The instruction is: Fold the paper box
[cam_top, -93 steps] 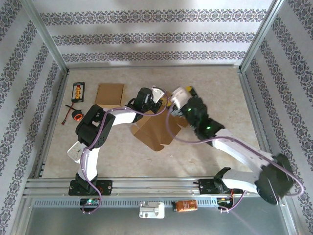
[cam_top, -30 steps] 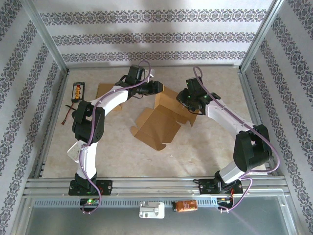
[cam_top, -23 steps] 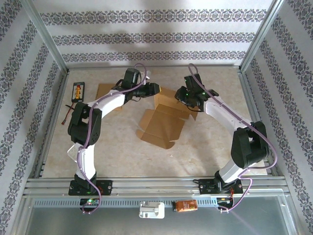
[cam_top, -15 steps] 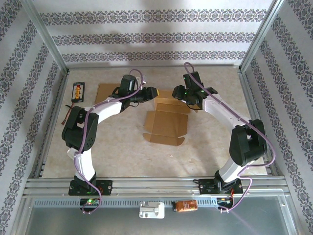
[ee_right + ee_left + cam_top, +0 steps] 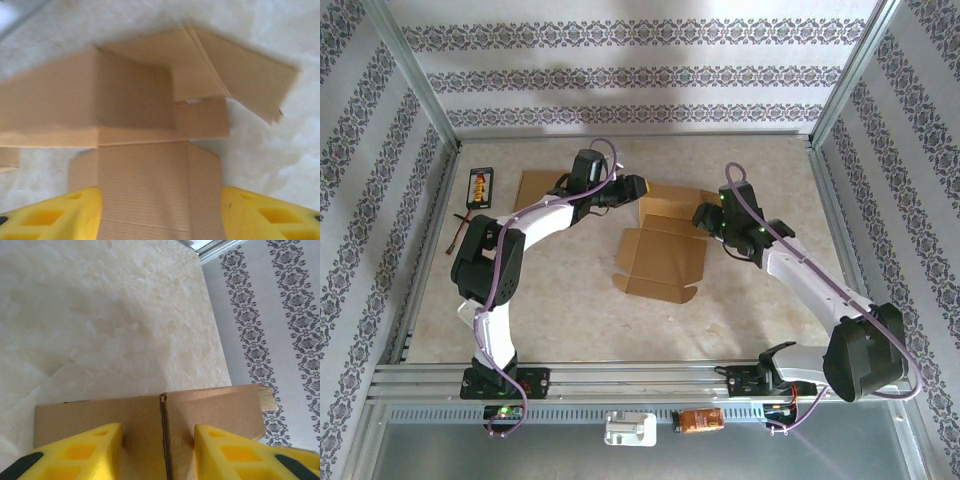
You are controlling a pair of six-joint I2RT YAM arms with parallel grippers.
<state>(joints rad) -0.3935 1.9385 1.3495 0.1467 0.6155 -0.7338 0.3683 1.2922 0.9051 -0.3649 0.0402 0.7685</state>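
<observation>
The half-formed paper box [image 5: 660,252] lay mid-frame in the top view, its far wall raised. The left gripper [image 5: 638,187], jaws partly apart and clasping the box's corner, stood at that wall's face. The right gripper [image 5: 704,218] hung partly open at the box's right edge. Without the left gripper pinning the cardboard, a push would likely have slid the box, or the wall might have sprung flat.

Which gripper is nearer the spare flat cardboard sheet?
Left. The left gripper is just right of the flat cardboard sheet, at the far wall of the paper box; the right gripper is farther right, across that box.
</observation>
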